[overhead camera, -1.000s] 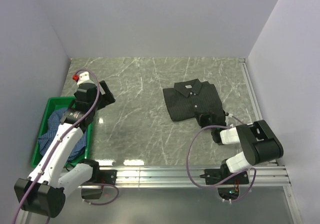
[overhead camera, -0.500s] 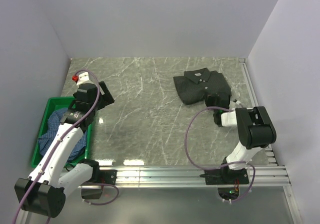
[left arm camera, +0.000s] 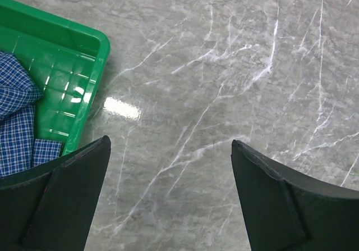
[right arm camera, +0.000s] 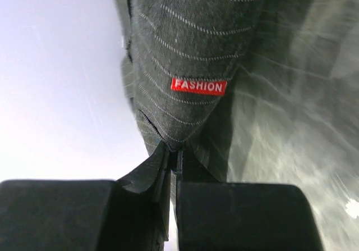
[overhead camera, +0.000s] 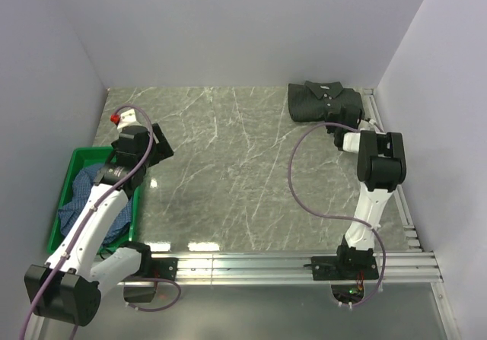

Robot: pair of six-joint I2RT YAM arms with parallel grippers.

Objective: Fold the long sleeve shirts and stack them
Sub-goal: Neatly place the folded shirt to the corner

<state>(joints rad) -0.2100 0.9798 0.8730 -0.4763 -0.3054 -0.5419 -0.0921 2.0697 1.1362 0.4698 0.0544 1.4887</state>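
Observation:
The black pinstriped shirt (overhead camera: pixel 319 100) lies folded at the table's far right corner, collar toward the back wall. My right gripper (overhead camera: pixel 346 122) is shut on its near edge; in the right wrist view the cloth (right arm camera: pixel 190 43) with a red "FASHION" label runs up from my closed jaws. The blue checked shirt (overhead camera: pixel 85 195) is crumpled in the green crate (overhead camera: pixel 80 157) at the left, and also shows in the left wrist view (left arm camera: pixel 17 122). My left gripper (overhead camera: pixel 156 144) is open and empty above the table beside the crate.
The green crate's corner (left arm camera: pixel 84 54) is at the upper left of the left wrist view. The back wall and right wall meet right behind the black shirt. A metal rail (overhead camera: pixel 384 165) runs along the table's right edge.
My right gripper has dragged the black shirt from the table's middle right to the far right corner. The left arm has barely moved.

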